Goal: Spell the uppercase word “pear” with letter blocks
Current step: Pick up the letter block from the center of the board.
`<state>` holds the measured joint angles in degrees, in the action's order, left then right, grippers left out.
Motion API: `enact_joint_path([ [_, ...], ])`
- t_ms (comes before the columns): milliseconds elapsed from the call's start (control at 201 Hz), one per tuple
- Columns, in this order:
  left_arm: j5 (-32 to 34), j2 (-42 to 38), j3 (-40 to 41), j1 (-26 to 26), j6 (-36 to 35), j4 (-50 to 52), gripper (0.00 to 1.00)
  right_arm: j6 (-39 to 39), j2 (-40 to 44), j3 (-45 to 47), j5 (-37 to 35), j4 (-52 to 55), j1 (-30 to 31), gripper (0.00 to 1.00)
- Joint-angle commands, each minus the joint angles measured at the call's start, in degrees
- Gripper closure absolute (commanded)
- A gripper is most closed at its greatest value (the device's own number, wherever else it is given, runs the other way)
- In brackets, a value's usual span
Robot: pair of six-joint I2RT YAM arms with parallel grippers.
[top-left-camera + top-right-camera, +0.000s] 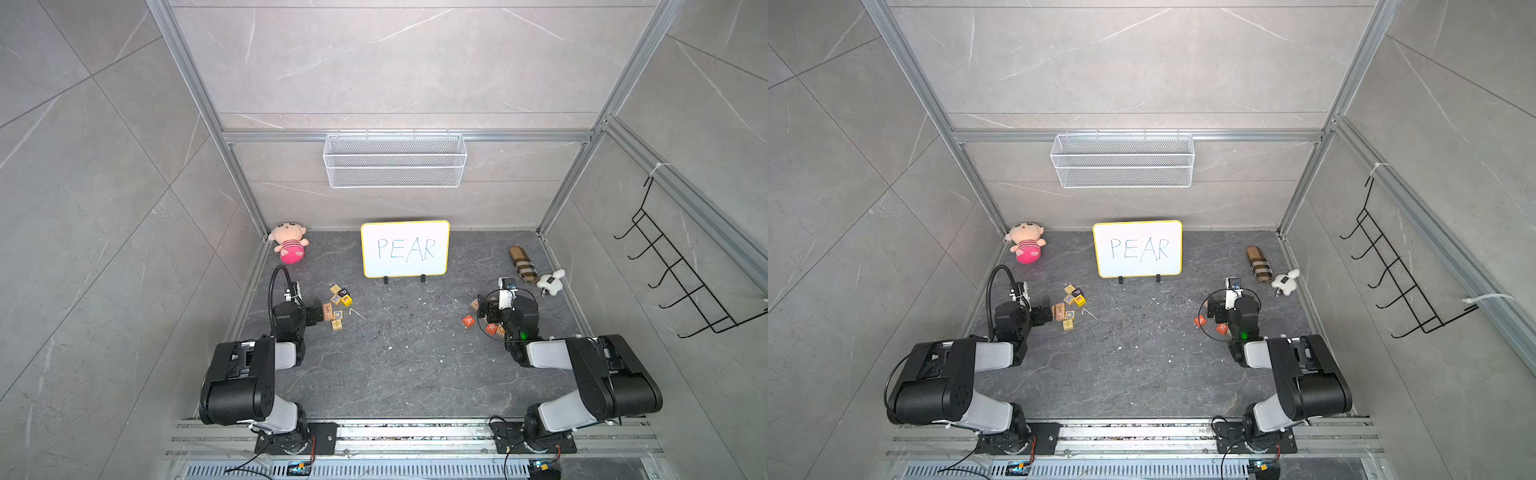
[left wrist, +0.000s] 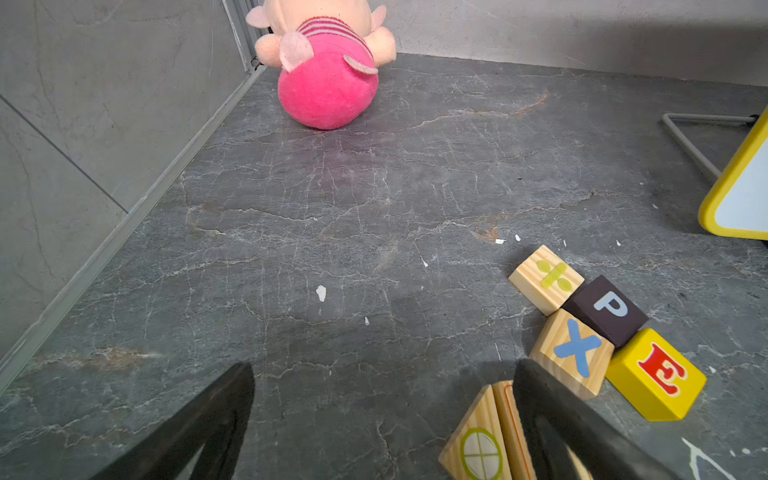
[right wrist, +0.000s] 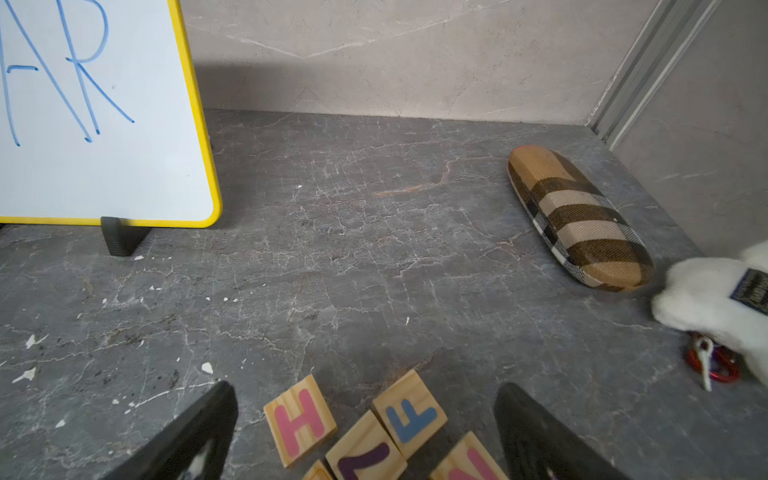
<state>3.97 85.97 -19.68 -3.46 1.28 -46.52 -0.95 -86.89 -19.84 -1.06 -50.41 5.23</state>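
Nearest the top cam sit the bulky left arm (image 1: 237, 382) and right arm (image 1: 615, 374). Further out, left gripper (image 2: 384, 365) and right gripper (image 3: 365, 386) both hang low w/ fingers spread wide, nothing btwn them.

P block (image 2: 606, 309) and E block (image 2: 656, 374) sit touching in the left-side cluster, jammed against a tan X block (image 2: 575, 353) and a tan ÷ block (image 2: 546, 276). A block (image 1: 468, 320) and R block (image 1: 491, 328) lie apart from each other on the right side, by the right gripper. No row is begun in front of the whiteboard (image 1: 405, 249).

Risks, imo:
- P is hemmed by neighbours, so a jaw dropping for it prob. lands on X or shoves E, twisting the lot.
- Right gripper faces a tan H block (image 3: 299, 419) and F block (image 3: 411, 415), not A or R, so a wrong pick is likely if it just closes.
- Cable loop (image 1: 1208, 334) rings R from above and may snag.

Hard to see:
- A and R show in no wrist view.
- R is partly behind the loop and arm in both top views.
- Can't tell if a left finger touches the tan blocks beside it.
- More tan blocks are cut off at the right wrist view's edge.
- A thin pale bit lies by the left cluster, unclear what it is.
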Motion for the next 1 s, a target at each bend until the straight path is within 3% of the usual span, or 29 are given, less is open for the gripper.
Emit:
enact_joint_path([
  [0, -0.36, 0.27, -1.32, 0.08, -0.3, -1.73, 0.0, -0.02, -0.57, -1.35, -0.07, 0.14, 0.21, 0.01],
  [732, 0.51, -0.01, -0.98, 0.32, -0.46, -2.7, 0.0, 0.02, -0.43, -1.22, -0.2, -0.45, 0.13, 0.01],
  [817, 7.55, -7.41, -3.55, 4.8, -2.96, 7.53, 0.0, -0.38, 6.92, -1.95, -3.72, 6.71, 1.51, 0.01],
  [896, 22.21, -18.39, -7.0, 14.44, -5.0, 16.39, 0.0, 3.68, 19.74, -2.41, -9.38, 15.88, 2.67, 0.01],
  [956, 21.58, -27.12, -13.5, 19.28, -2.34, 27.67, 0.0, 13.02, 27.96, -5.48, -11.2, 24.37, 2.68, 0.01],
  [991, 18.98, -30.24, -18.27, 20.76, -0.59, 33.32, 0.0, 17.61, 31.23, -9.61, -8.53, 32.06, 2.66, 0.01],
])
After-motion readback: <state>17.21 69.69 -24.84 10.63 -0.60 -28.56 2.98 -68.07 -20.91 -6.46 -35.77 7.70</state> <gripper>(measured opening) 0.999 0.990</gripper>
